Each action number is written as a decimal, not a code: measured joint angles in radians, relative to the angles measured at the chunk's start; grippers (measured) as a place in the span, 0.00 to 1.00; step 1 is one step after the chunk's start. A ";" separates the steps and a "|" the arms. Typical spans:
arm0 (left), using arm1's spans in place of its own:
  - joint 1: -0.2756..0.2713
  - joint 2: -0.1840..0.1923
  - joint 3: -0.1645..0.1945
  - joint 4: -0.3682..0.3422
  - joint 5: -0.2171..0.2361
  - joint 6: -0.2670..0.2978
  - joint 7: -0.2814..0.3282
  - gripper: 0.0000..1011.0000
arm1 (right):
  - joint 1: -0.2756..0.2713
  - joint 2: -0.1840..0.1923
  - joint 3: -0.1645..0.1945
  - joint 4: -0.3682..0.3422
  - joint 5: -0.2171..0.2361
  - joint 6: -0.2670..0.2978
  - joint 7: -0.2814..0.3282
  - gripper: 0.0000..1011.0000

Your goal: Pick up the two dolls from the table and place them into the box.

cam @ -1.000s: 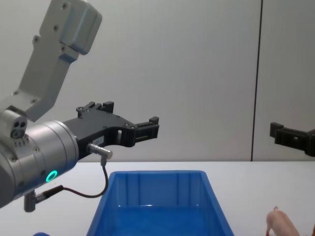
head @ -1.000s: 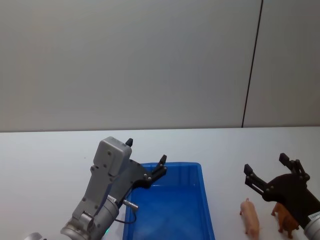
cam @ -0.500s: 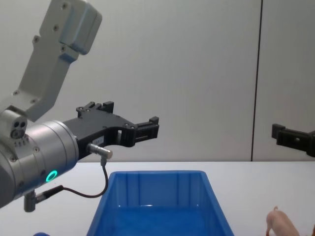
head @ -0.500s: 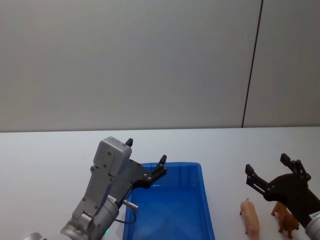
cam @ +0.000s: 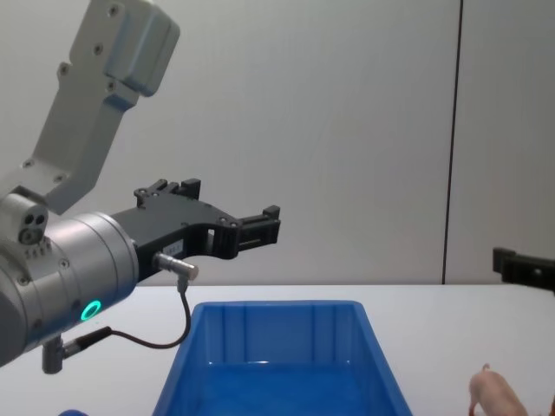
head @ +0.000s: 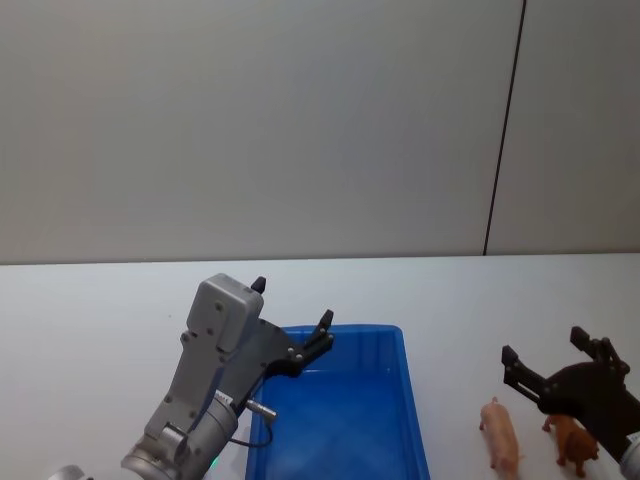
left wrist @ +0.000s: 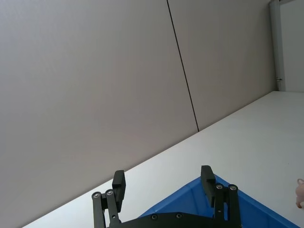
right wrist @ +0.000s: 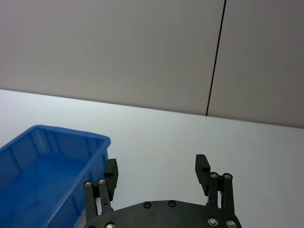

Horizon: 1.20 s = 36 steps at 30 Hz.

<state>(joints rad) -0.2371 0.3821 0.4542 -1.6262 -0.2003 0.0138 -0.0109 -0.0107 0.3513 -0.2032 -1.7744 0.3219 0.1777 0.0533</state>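
Two dolls stand on the white table (head: pixel 90 320) at the right: a pale pink pig (head: pixel 501 434) (cam: pixel 495 394) and a reddish-brown animal (head: pixel 574 442). The blue box (head: pixel 345 420) (cam: pixel 282 364) (right wrist: pixel 42 166) sits in the middle. My right gripper (head: pixel 546 350) (right wrist: pixel 156 168) hovers open above the dolls, with nothing between its fingers. My left gripper (head: pixel 292 305) (left wrist: pixel 162 179) (cam: pixel 225 204) hangs open and still over the box's left rim.
A grey wall with a dark vertical seam (head: pixel 503 130) stands behind the table. Bare tabletop lies to the left of the box and beyond it.
My right gripper has drawn back toward me and to the right, sinking lower in the head view. The left arm, the box and both dolls have not moved.
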 joint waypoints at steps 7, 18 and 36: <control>0.000 0.000 0.000 0.000 0.000 0.000 0.000 0.99 | -0.014 0.013 0.008 -0.018 0.009 0.070 -0.018 0.99; 0.000 0.000 0.000 0.000 0.000 0.000 0.000 0.99 | -0.041 0.028 0.019 -0.034 0.015 0.169 -0.052 0.99; 0.000 0.000 0.000 0.000 0.000 0.000 0.000 0.99 | -0.066 0.033 0.027 -0.005 0.008 0.242 -0.076 0.99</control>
<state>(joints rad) -0.2371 0.3821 0.4542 -1.6262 -0.2004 0.0139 -0.0109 -0.0763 0.3848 -0.1764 -1.7790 0.3303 0.4194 -0.0223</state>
